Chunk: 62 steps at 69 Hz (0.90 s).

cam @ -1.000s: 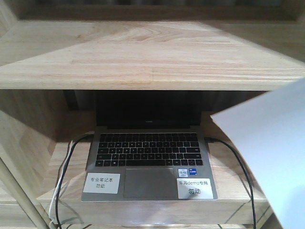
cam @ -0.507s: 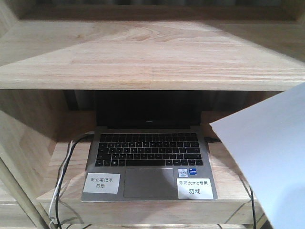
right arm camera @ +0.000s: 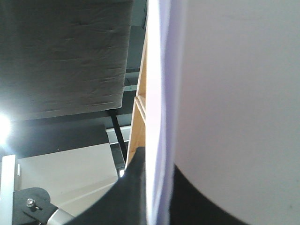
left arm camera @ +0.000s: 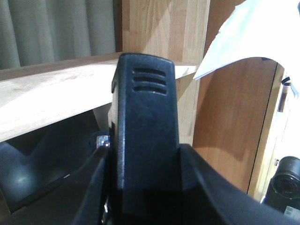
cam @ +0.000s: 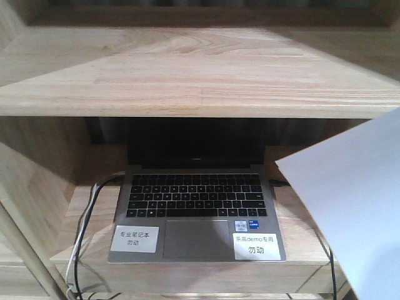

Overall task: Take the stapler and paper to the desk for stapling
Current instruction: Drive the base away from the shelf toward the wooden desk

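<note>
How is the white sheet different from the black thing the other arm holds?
The paper is white, thin and curving; the stapler is black and thick. The paper is blank; the stapler has three grooves near one end. Alike: each is clamped, stapler in the left gripper, paper in the right gripper.

Paper [cam: 350, 206] runs off the front view's right and bottom edges. It hides the right end of the lower shelf [cam: 187, 275] and most of the right-side cable [cam: 279, 183]. The laptop [cam: 197, 215] screen is in shadow, nothing readable.

Left wrist view: stapler [left arm camera: 145, 122] is cut by the bottom edge, lower end out of frame. Left fingers [left arm camera: 206, 187] are only partly in frame.

Right wrist view: paper is blurred and cropped top, right and bottom. Right fingers [right arm camera: 133, 192] are dark, cut at the bottom.
</note>
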Tool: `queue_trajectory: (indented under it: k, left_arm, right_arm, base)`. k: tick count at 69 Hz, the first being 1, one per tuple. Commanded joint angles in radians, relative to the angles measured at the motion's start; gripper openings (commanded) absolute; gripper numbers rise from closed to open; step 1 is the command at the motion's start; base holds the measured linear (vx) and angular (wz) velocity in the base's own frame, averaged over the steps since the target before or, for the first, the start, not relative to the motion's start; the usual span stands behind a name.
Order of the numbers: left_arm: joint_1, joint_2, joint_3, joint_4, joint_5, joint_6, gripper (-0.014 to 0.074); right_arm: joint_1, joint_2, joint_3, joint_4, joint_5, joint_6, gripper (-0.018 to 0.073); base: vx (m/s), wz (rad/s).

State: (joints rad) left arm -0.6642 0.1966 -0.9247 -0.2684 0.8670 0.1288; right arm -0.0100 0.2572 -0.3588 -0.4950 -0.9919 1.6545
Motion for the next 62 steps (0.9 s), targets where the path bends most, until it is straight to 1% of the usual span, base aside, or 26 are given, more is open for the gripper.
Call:
queue_trajectory:
  k: [1,29,62]
  left_arm:
    - [-0.005,0.018,-0.025,-0.02,-0.117,0.001,-0.0006]
    - [-0.005,0.018,-0.025,-0.02,-0.117,0.001,-0.0006]
    - [-0.005,0.018,-0.025,-0.02,-0.117,0.001,-0.0006]
  right_arm:
    - [-0.005,0.01,-0.031,0.014,-0.024,-0.003,-0.0007]
    - [-0.005,0.01,-0.031,0.014,-0.024,-0.003,-0.0006]
    - [-0.005,0.01,-0.031,0.014,-0.024,-0.004,-0.0006]
  base:
    - [-0.01,0.03]
    - [-0.04,0.15]
    - [-0.1,0.39]
